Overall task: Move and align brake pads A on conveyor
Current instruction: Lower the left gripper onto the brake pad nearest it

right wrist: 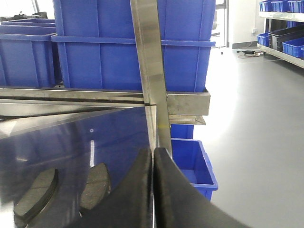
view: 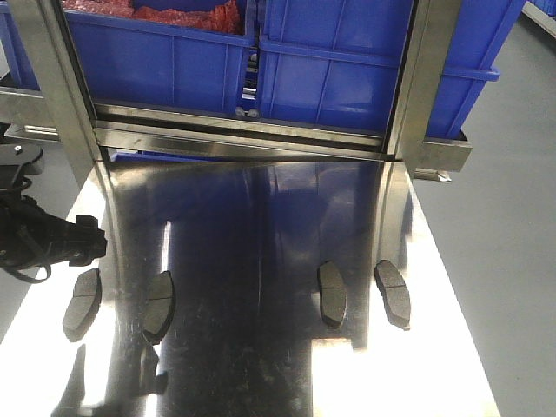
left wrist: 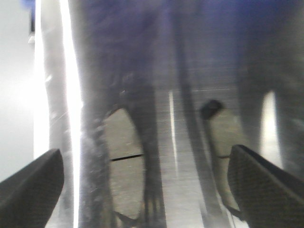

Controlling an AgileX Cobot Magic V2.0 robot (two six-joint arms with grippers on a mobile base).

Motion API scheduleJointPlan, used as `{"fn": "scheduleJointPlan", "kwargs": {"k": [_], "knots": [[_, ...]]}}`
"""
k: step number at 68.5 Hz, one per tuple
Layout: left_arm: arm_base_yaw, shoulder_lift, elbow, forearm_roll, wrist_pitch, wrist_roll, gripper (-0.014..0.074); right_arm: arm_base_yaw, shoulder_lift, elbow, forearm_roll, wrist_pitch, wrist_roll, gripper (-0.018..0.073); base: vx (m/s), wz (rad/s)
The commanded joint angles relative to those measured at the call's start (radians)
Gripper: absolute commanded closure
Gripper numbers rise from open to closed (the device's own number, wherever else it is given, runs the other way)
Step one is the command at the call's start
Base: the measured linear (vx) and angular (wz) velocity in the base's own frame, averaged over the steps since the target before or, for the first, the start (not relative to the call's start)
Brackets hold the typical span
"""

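Progress looks close to nil: all four brake pads A (view: 159, 306) lie on the shiny steel table (view: 261, 217), and the conveyor does not show in any view, so every move and all the aligning seem to be left.

The pads sit in two pairs, well apart, in a loose row across the near part of the table. The outer left pad (view: 82, 304) and inner left pad (view: 159, 306) lie near each other, as do the inner right pad (view: 332, 294) and outer right pad (view: 393, 294). Each lies flat, friction face up, with its long axis running roughly from the near edge toward the blue crates (view: 330, 69) at the back. They are not parallel: the left pair leans its far ends rightward and the right pair leans its far ends leftward, so they fan slightly.

The left gripper (left wrist: 145, 161) hangs over the left pair with its fingers spread wide and nothing between them. In its wrist view (rather blurred) one grooved pad (left wrist: 124, 166) sits between the fingertips and the other (left wrist: 223, 137) is partly hidden behind the right-hand finger. I'd judge it is lining up a first pick.

The right gripper (right wrist: 153, 152) has its fingers pressed together on nothing, up above the table's right side with two pads (right wrist: 95, 183) below and to its left.
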Motion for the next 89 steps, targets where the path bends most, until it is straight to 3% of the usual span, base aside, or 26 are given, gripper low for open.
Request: {"fn": "scheduleJointPlan", "kwargs": {"k": [1, 28, 63, 89], "knots": [[-0.005, 0.016, -0.034, 0.028, -0.033, -0.062, -0.0041, -0.001, -0.016, 0.02, -0.006, -0.074, -0.008, 0.0561, 0.0, 0.0], [-0.005, 0.204, -0.034, 0.026, -0.063, -0.062, -0.002, -0.001, -0.016, 0.02, -0.006, -0.074, -0.008, 0.0561, 0.0, 0.0], [-0.005, 0.261, -0.034, 0.027, -0.065, -0.079, 0.0029, -0.001, -0.016, 0.02, -0.006, -0.074, -0.008, 0.0561, 0.0, 0.0], [-0.005, 0.261, -0.034, 0.034, -0.066, -0.079, 0.0211, -0.001, -0.016, 0.02, -0.006, -0.074, -0.008, 0.0561, 0.0, 0.0]]}}
